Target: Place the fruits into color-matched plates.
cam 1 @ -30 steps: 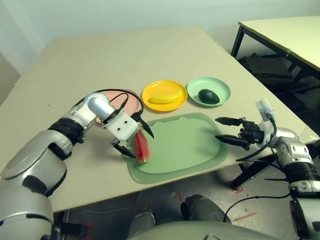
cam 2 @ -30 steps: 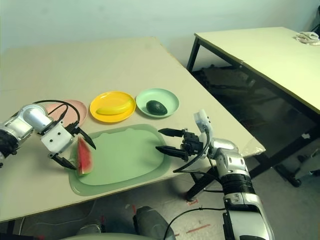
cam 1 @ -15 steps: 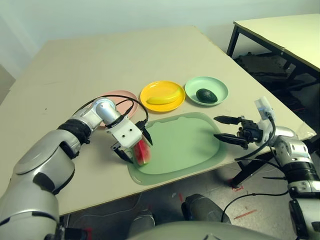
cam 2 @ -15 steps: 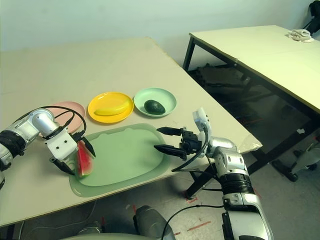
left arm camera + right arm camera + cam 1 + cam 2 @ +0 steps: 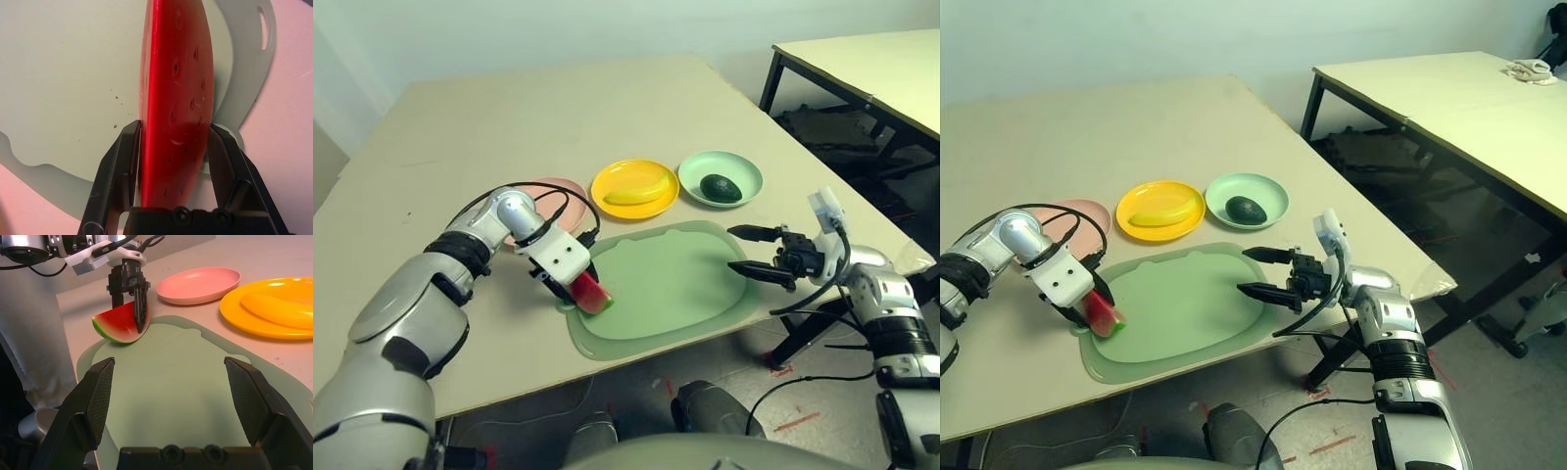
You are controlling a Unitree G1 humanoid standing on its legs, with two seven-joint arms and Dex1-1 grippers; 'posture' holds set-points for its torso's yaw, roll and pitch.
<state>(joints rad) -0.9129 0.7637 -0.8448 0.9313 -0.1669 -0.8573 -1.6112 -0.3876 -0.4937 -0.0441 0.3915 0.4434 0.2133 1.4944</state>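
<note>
Soft, even overhead light keeps the desk [image 5: 607, 108] bright with only faint shadows, a mild sheen on the watermelon wedge [image 5: 176, 98], and slight softness toward the head views' corners.

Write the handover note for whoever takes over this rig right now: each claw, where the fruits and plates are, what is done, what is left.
Left claw: shut on the watermelon wedge, at the near-left corner of the pale green cutting mat.
Right claw: open, holding nothing, hovering at the mat's right edge.
Done: banana lies in the yellow plate; avocado lies in the mint green plate.
Left: the pink plate holds no fruit; it sits just beyond the left arm. Lift the wedge, carry it there, release.
</note>
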